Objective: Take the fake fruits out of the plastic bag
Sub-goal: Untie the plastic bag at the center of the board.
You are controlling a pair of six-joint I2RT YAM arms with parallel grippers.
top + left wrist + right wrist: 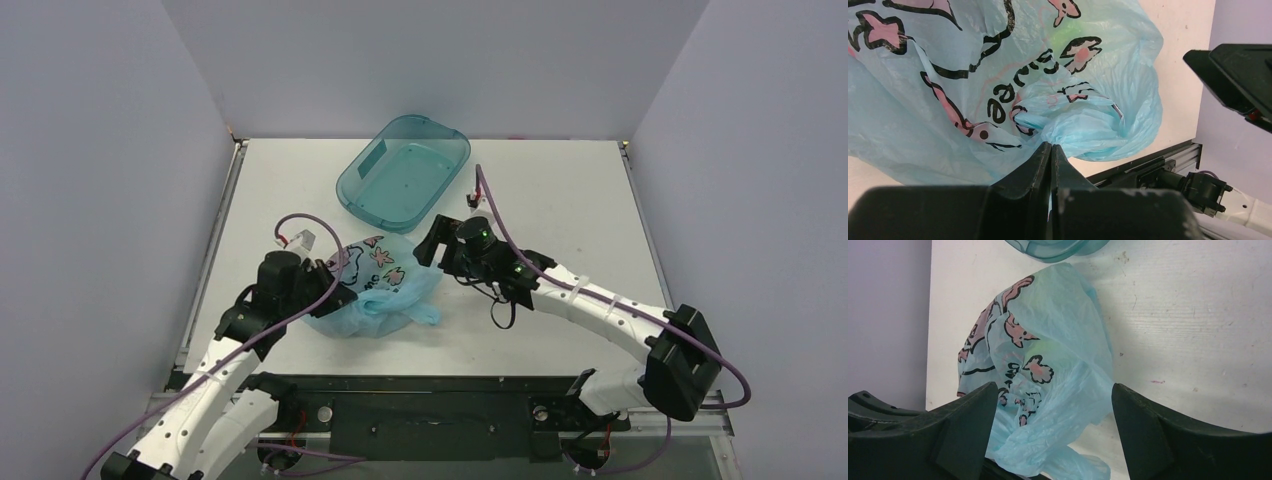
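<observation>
Here, the plastic bag (378, 285) lies slumped on the table (570, 210), left of centre and just on the near side of the teal tub (405, 172). It is crinkled and bunched, with the loose plastic gathered toward the near edge. One green fruit (1042, 347) glows faintly through the film from inside the bag (grapes not discernible). At the bag's left side, the left gripper (1051, 148) has its fingers pressed together with a fold of bag plastic pinched between them. At the bag's right side, the right gripper (1054, 390) has its jaws spread wide, holding nothing; contact with the bag cannot be told.
</observation>
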